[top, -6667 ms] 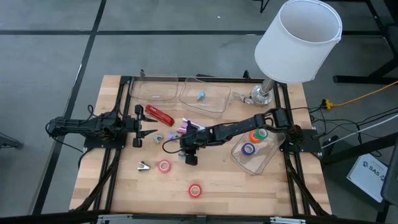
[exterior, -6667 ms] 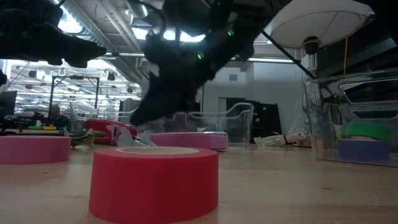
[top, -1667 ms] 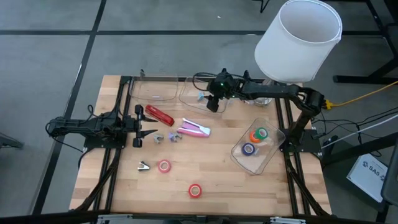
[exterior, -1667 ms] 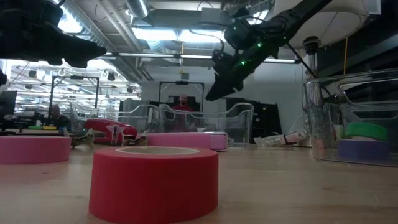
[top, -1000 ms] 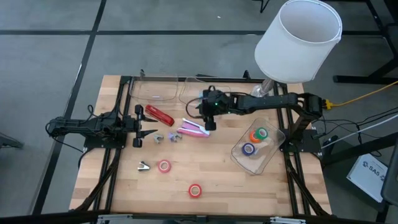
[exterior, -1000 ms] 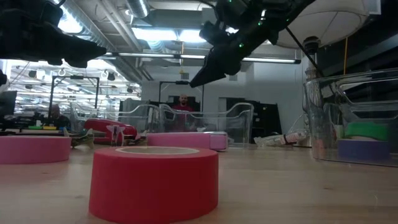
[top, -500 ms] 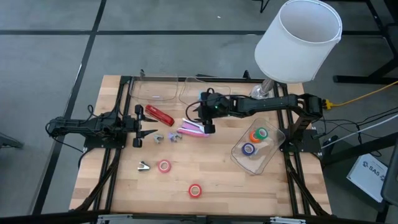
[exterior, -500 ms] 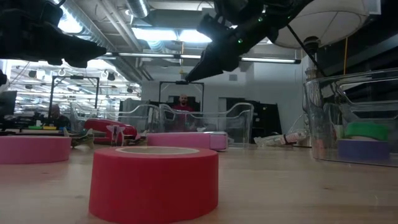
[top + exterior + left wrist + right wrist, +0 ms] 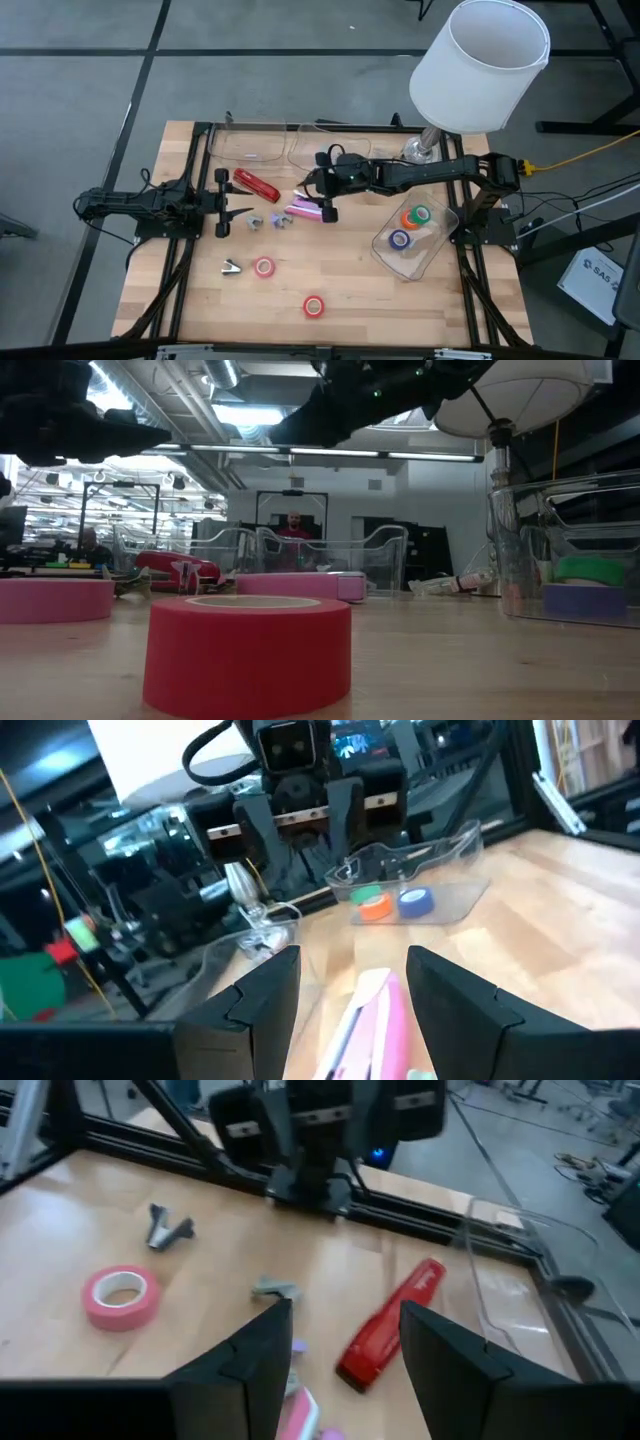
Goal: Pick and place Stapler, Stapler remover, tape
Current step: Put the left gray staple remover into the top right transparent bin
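We see the right gripper, fingers apart and empty, above the pink stapler at frame centre; the left gripper waits open at left. The red tape roll lies lower centre.

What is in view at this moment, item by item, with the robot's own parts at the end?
stapler: 1, red, on the table's far left part, in front of the left gripper
pink stapler: 1, pink, mid-table, under the right gripper
staple removers: 3 small claws, two silvery and one purple, one near the pink tape roll, two between the grippers
tape on the table: 2 rolls, pink and red, near side
tape in the right bin: green and orange together, blue-purple
clear bins at the far edge: 2, one holds a small bluish item
lamp: 1, white shade, far right corner
people: 2, in the room behind
left gripper: jaws open, waiting at the left
right gripper: jaws open, above the pink stapler
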Tool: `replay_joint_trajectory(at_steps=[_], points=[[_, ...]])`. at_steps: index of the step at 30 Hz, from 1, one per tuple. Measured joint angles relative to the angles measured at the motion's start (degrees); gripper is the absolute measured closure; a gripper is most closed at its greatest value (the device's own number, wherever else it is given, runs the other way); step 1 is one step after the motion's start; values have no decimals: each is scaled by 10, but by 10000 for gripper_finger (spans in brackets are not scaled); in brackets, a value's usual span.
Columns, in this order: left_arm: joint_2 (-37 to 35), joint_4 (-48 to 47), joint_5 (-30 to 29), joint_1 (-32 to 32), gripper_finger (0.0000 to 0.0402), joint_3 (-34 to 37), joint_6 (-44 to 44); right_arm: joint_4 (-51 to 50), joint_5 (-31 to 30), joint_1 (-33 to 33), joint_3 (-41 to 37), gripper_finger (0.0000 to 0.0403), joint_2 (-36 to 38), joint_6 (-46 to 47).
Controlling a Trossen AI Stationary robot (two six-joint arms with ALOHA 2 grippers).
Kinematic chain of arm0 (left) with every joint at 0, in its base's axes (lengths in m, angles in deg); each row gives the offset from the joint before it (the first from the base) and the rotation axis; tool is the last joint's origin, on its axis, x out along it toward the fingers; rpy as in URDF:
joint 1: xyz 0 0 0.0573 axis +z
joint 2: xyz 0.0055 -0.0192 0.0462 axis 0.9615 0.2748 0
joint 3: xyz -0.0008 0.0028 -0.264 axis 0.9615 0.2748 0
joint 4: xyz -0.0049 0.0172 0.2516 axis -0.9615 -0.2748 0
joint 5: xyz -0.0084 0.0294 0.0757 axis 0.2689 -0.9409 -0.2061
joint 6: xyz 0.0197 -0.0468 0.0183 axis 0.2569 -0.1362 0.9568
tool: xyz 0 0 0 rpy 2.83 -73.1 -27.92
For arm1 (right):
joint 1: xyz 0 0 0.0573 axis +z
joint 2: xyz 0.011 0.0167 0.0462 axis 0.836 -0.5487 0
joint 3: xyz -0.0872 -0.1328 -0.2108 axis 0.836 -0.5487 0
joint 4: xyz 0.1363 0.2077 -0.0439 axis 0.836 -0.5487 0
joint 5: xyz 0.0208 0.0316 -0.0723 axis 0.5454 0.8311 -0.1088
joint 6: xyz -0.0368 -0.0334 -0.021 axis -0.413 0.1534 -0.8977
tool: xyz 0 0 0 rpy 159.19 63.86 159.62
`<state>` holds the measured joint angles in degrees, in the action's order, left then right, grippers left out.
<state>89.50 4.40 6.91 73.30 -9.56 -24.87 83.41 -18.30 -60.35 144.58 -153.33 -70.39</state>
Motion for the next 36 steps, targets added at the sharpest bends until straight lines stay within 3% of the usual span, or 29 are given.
replay_joint_trajectory(at_steps=[5, 11, 17, 20, 25, 32, 36], points=[[0, 31, 5, 0, 219, 0, 9, 5, 0, 24, 0, 218, 0, 1], [0, 71, 80, -1, 219, 0, -219, 14, 0, 56, 0, 218, 0, 4], [0, 53, 71, -1, 219, 0, -360, 18, -29, 81, 0, 218, 0, 11], [0, 15, 68, -1, 219, 0, -387, 17, -47, 89, 0, 218, 0, 42], [33, -32, 121, -15, 219, -13, -402, 17, -50, 99, 0, 218, 0, 108], [159, -151, 134, -42, 219, -90, -397, 17, -75, 108, 0, 218, 0, 137], [249, -214, 135, -65, 219, -149, -347, 17, -91, 111, 0, 218, 0, 137]])
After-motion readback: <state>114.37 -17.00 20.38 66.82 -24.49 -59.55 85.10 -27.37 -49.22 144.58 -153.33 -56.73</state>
